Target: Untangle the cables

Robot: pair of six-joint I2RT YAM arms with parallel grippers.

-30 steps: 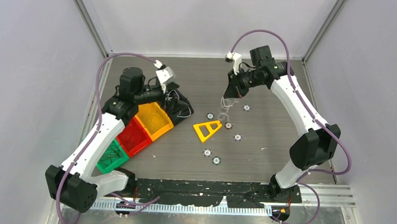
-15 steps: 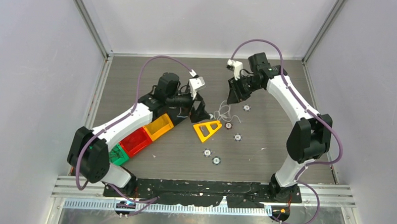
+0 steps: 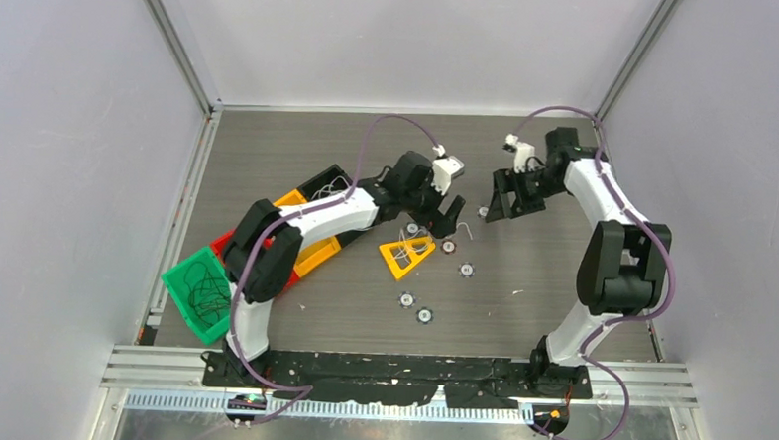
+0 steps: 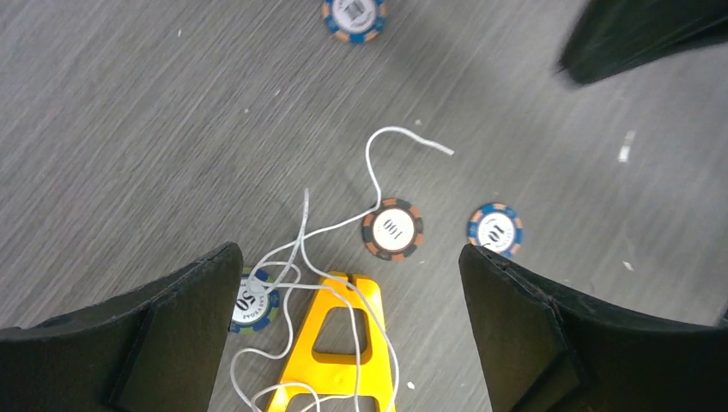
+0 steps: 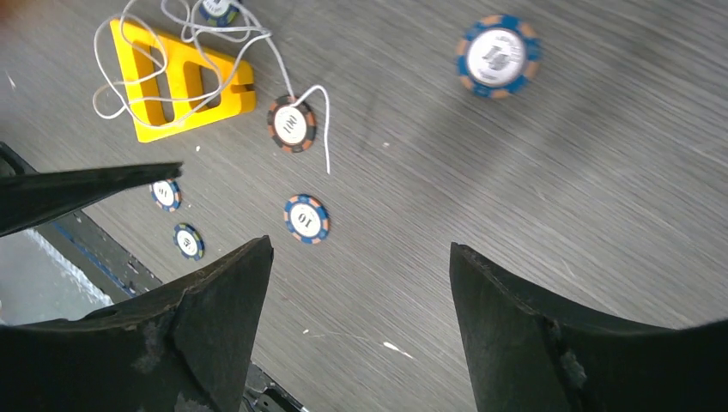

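A thin white cable [image 4: 296, 257] lies in loose loops on the table, draped over a yellow A-shaped piece [image 4: 330, 360] and a poker chip. In the top view the cable [image 3: 416, 239] sits at the table's middle. My left gripper [image 4: 348, 257] hangs open right above it, jaws wide on either side, touching nothing. My right gripper [image 5: 359, 249] is open and empty over bare table to the right of the cable [image 5: 185, 39]. In the top view the left gripper [image 3: 443, 220] and right gripper [image 3: 497, 202] stand close together. More dark cables lie in the green bin [image 3: 180, 280].
Several poker chips [image 3: 467, 270] are scattered around the yellow piece [image 3: 407, 255]. Green, red [image 3: 228, 243] and yellow [image 3: 314, 256] bins stand in a row at the left, with a black bin [image 3: 318, 182] behind them. Grey walls close in the table.
My right gripper opened, let go of the white cable and drew back to the right. The cable dropped onto the yellow piece. My left arm swung from the bins to above it.
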